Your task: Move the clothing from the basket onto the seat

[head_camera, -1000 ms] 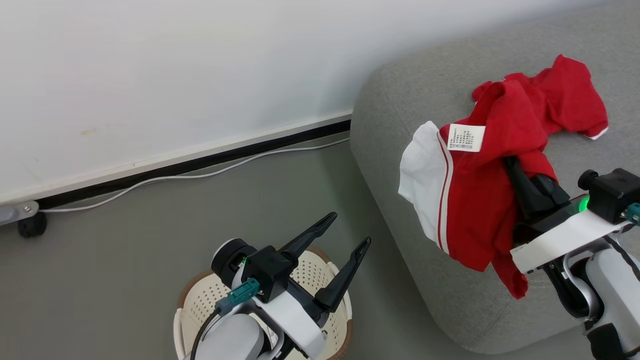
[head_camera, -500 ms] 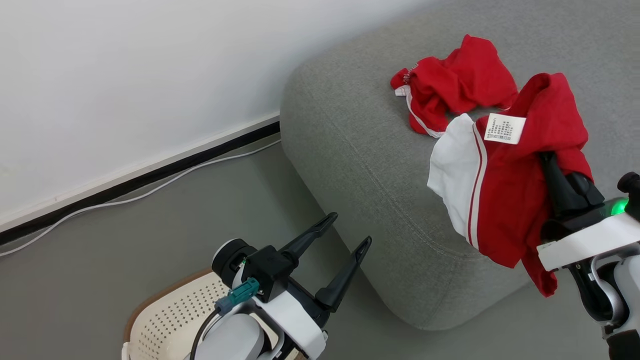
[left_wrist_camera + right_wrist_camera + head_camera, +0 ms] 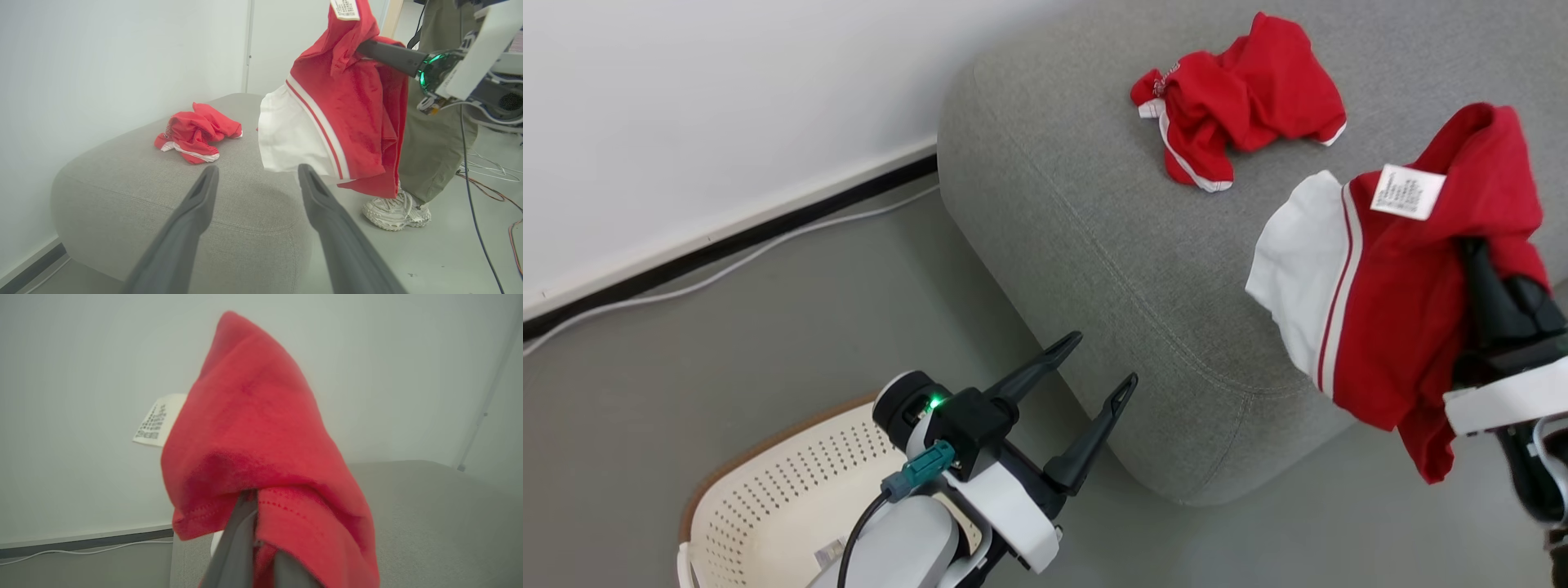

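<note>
The right gripper (image 3: pixel 1474 253), fingers pinching the red-and-white garment (image 3: pixel 1388 327), should carry it well over the seat (image 3: pixel 1094 204) before releasing.

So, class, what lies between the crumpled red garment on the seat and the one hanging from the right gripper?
Nothing but bare seat cushion: in the head view the crumpled garment and the hanging garment are apart.

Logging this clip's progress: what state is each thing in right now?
Light grey fabric seat: bears one garment.
Crumpled red white-trimmed garment: lying on seat.
Left claw: open, holding nothing.
Right claw: shut on cloth.
Red garment with white striped panel: hanging from right claw.
Cream perforated plastic basket: upright, visible part holds no clothing.
</note>
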